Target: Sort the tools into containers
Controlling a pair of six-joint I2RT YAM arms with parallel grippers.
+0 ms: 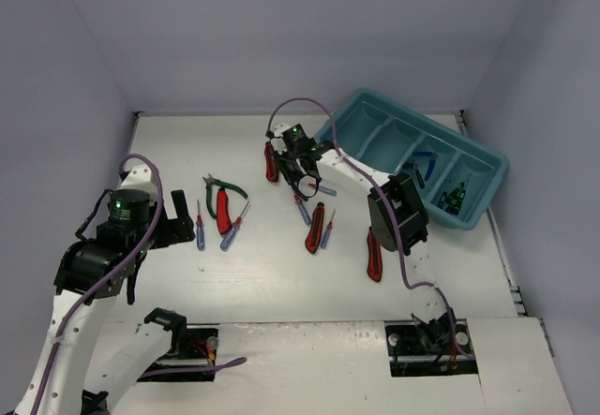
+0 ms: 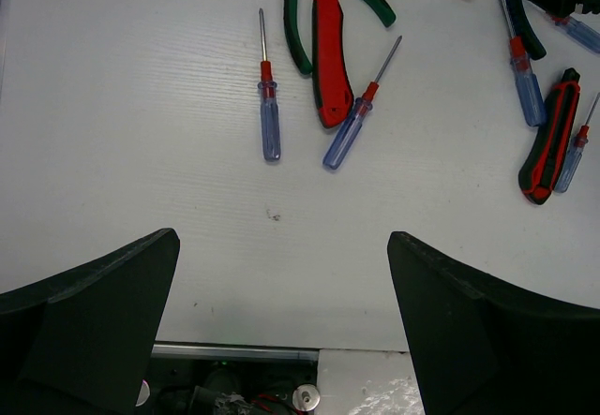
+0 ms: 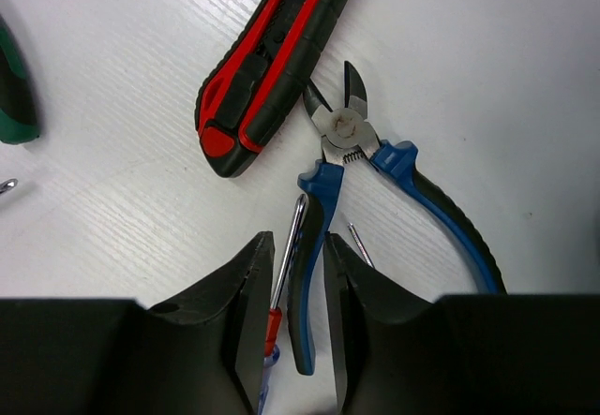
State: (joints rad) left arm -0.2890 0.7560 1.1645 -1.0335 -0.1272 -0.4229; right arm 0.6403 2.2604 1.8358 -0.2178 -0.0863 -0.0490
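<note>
Right wrist view: right jaws narrow, part open at one blue handle of the pliers (image 3: 349, 129), lower centre. Handles lie splayed, so only one fits. One screwdriver (image 3: 290, 242) shaft lies alongside, probably unintended; left jaws wide, idle over surface (image 2: 141, 106); tray (image 1: 494, 166) upper right, top view.

1. The right gripper (image 3: 296, 243) comes in from the bottom edge, its two dark fingers (image 3: 225, 331) drawn close with a narrow gap between them
2. In that gap, side by side, are the left handle of the blue-and-black pliers (image 3: 343, 130) and the thin shaft of a screwdriver (image 3: 287, 265), with the fingers not closed on them
3. The pliers lie flat on the white table (image 3: 497, 50), their other handle splayed to the right
4. A red-and-black utility knife (image 3: 272, 50) lies slantwise, its end just beside the pliers' cutting jaws
5. A green handle (image 3: 13, 87) shows at the left edge
</note>
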